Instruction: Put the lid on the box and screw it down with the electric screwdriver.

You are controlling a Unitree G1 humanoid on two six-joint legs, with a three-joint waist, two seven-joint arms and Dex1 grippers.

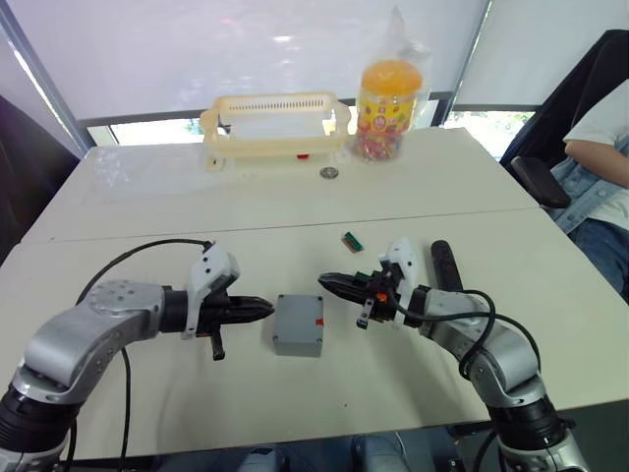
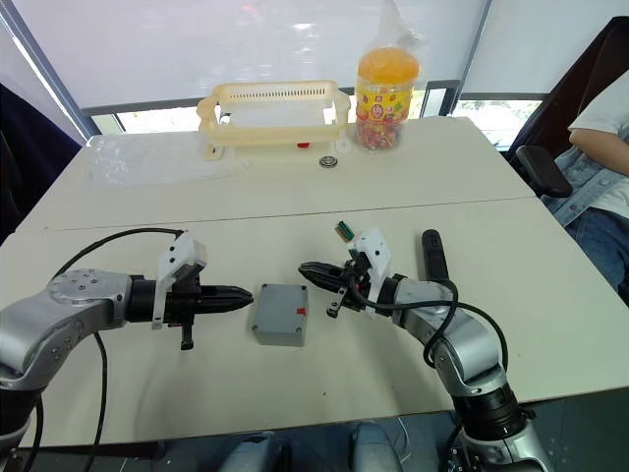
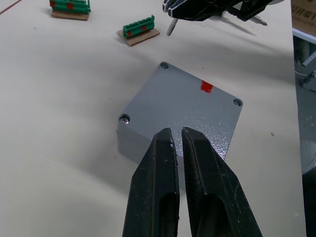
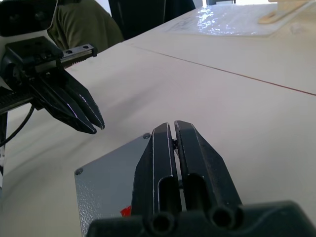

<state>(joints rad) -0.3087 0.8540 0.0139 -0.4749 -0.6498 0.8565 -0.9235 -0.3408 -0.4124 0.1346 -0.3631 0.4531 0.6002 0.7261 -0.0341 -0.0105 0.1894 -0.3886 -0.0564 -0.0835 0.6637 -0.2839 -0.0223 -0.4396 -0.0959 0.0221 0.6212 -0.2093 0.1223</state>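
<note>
From the left eye view, the box (image 1: 298,324) sits on the pale desk (image 1: 295,206), between the two arms, with the lid (image 1: 300,318) already on top of it and a small red mark on that top face. The left tool (image 1: 263,311) points at the box from the robot's left, and its fingers are pressed almost together and hold nothing. The right tool (image 1: 327,284) points at the box from the other side, also narrow and empty. The electric screwdriver (image 1: 445,265) lies on the desk just beyond the right arm, apart from the box. A small green part (image 1: 351,239) lies further back. At the far edge stand a cream basket (image 1: 276,126) and a jar with an orange cap (image 1: 389,110), with a small round metal piece (image 1: 328,172) between them. A person's arm (image 1: 601,162) shows at the right edge.

The right eye view gives the same layout.

In the left wrist view, the two black fingers (image 3: 155,187) have only a thin gap and their tips hang just above the near edge of the lid. Screw heads sit in three visible corners. Two green connector pieces (image 3: 140,29) lie beyond the box.

In the right wrist view, the fingers (image 4: 158,163) are closed to a slit over the grey lid, and the left tool faces them from across the box.
</note>
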